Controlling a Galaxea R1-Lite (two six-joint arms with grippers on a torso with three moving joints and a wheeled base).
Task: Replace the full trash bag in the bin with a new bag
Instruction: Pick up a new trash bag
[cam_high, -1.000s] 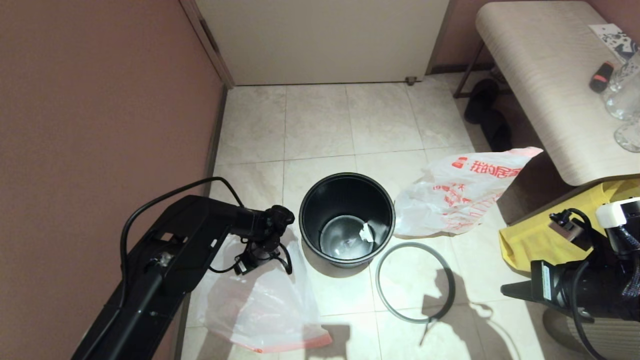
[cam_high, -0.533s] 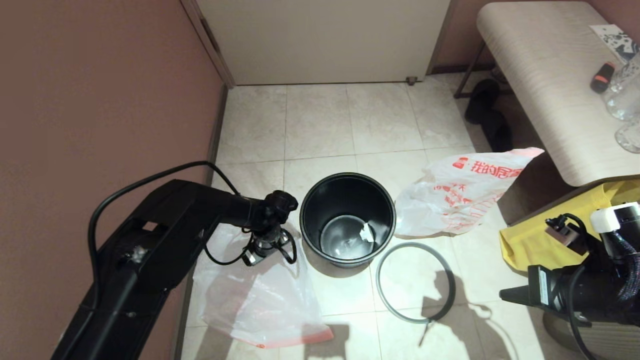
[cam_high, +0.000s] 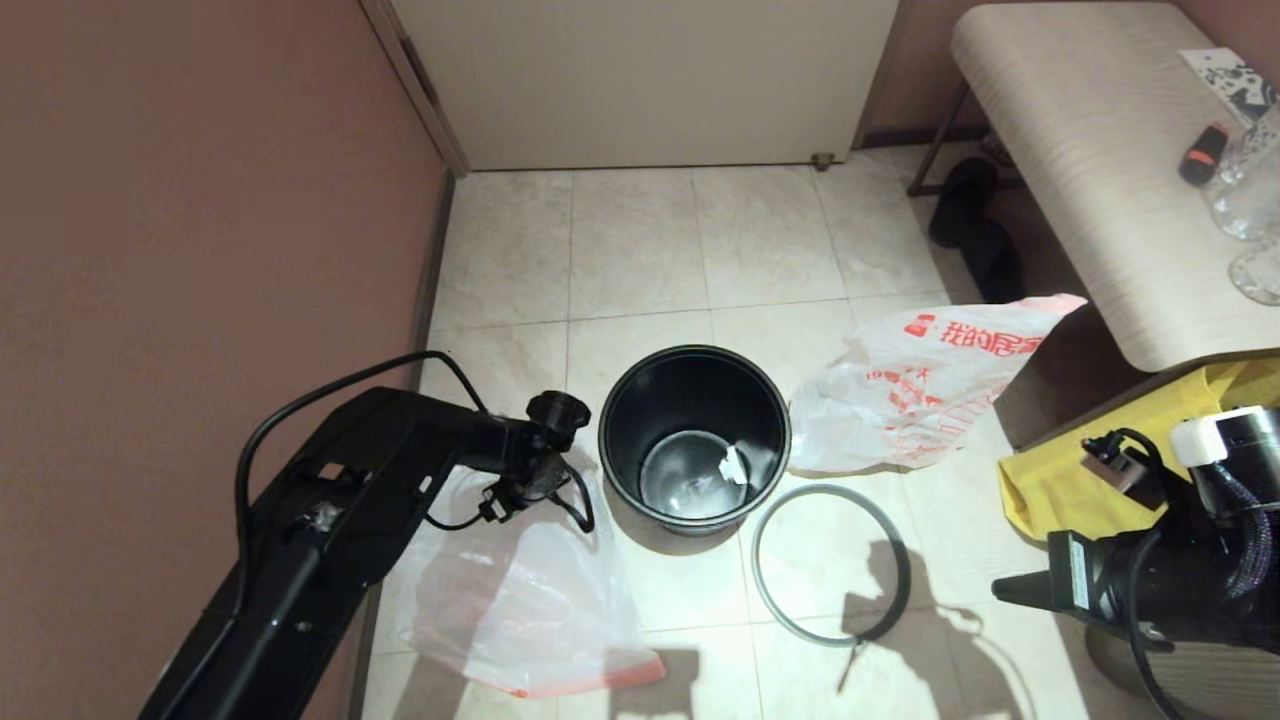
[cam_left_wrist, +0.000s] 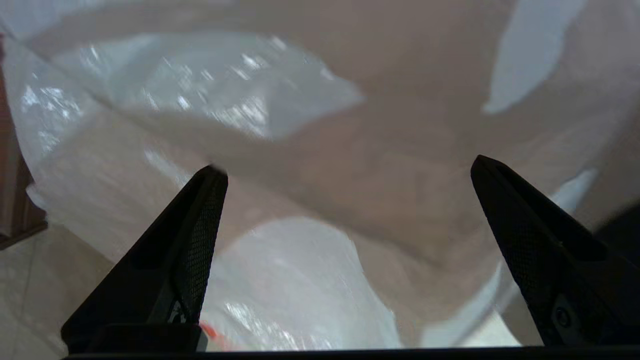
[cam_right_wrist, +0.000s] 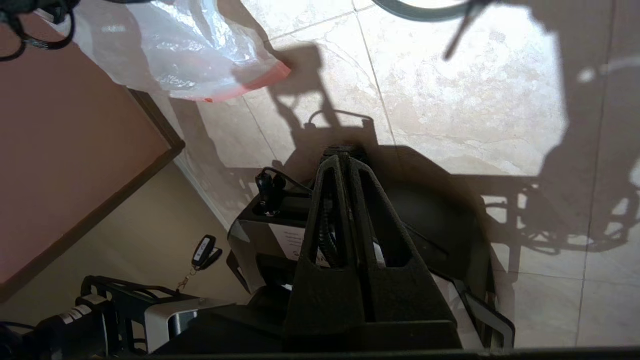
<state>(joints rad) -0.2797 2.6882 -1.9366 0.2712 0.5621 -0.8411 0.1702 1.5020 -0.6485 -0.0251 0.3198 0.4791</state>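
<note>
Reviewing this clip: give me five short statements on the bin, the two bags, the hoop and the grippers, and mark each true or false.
1. The bin has no bag in it. True.
2. The grey hoop sits on the bin's rim. False: it lies on the floor beside the bin.
3. The left gripper is open, with the new bag right below it. True.
4. The full trash bag with the red logo lies left of the bin against the wall. False: it lies to the bin's right, near the bench.
5. The right gripper holds the hoop. False: it is shut on nothing, low at the right.
</note>
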